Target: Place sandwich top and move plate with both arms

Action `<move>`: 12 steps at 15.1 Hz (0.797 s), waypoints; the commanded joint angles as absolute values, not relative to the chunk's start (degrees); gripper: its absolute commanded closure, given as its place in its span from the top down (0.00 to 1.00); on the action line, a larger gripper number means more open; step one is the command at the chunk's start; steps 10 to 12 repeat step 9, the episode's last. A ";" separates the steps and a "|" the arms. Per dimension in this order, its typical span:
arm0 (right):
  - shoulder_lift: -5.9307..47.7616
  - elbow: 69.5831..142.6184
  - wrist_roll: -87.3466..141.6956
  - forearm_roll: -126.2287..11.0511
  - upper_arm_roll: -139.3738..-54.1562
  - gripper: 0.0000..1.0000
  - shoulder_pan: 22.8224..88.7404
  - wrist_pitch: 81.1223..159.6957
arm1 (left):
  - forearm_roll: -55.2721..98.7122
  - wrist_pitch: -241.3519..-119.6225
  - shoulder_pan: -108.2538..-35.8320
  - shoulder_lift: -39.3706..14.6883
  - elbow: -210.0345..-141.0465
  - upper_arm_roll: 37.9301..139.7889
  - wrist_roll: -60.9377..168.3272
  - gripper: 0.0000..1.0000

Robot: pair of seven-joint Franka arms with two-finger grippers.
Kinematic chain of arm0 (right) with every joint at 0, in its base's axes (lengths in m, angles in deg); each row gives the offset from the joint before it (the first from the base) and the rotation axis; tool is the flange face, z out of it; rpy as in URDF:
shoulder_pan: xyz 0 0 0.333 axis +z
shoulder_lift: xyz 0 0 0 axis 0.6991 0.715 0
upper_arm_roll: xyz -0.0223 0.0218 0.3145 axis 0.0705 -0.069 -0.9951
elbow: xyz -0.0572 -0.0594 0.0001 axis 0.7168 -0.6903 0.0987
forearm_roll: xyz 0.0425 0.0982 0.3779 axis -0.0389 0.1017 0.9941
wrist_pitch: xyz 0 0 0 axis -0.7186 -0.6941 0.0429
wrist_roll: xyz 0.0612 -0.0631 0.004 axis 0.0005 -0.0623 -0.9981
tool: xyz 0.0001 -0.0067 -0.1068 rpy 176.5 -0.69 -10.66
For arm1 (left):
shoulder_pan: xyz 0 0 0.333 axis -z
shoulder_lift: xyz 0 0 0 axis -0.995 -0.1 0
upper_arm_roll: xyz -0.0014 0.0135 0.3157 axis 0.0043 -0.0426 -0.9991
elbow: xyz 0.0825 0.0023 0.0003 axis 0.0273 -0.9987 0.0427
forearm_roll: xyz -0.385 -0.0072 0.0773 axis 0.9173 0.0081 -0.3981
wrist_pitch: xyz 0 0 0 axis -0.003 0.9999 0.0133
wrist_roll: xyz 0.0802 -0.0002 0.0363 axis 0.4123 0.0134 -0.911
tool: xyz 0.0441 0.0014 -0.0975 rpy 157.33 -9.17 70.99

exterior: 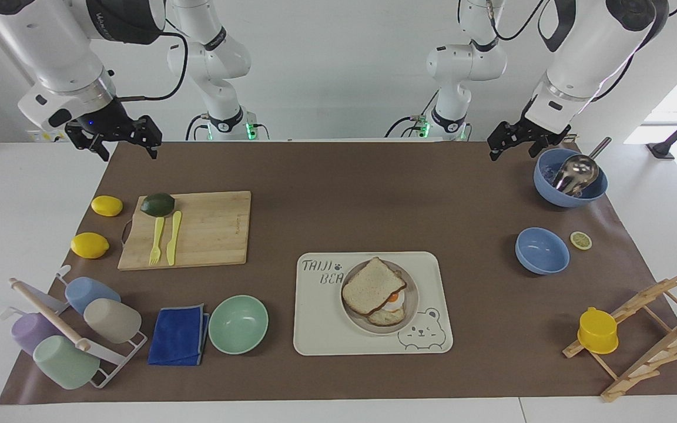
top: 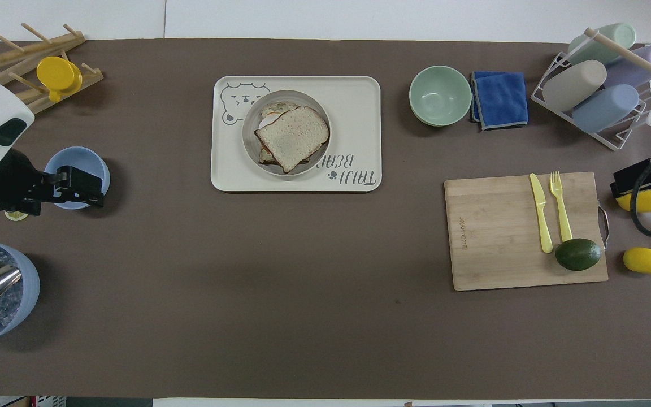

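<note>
Rigid, likely slick plate (exterior: 412, 305) under loose sandwich top (exterior: 372, 286): grip opposite rims, level; left claw (exterior: 512, 143), right claw (exterior: 120, 139) both empty, spread.

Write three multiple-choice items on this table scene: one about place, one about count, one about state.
1. Where does the plate sit?
A. on the cutting board
B. on the bear-printed tray
C. in the green bowl

2. How many lemons lie whole beside the cutting board?
A. one
B. two
C. three

3. What is the sandwich top doing?
A. lying over the egg slice
B. held by the left gripper
C. lying on the blue cloth

Answers: 1 B, the tray's rim surrounds the plate. 2 B, two yellow lemons lie there. 3 A, the egg shows under its edge.
</note>
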State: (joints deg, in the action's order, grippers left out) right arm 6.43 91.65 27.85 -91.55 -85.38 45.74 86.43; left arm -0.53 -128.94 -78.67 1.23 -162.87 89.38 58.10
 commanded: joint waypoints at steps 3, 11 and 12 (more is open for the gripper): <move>5.40 92.79 27.26 -90.64 -85.52 1.00 45.50 86.22 | -1.66 -129.03 -79.69 2.73 -164.26 90.23 59.21 1.00; 5.40 92.79 27.26 -90.64 -85.43 1.00 45.50 86.22 | -1.66 -128.68 -79.69 2.82 -164.25 90.23 59.29 1.00; 5.40 92.79 27.26 -90.64 -85.43 1.00 45.50 86.22 | -1.66 -128.68 -79.69 2.82 -164.25 90.23 59.29 1.00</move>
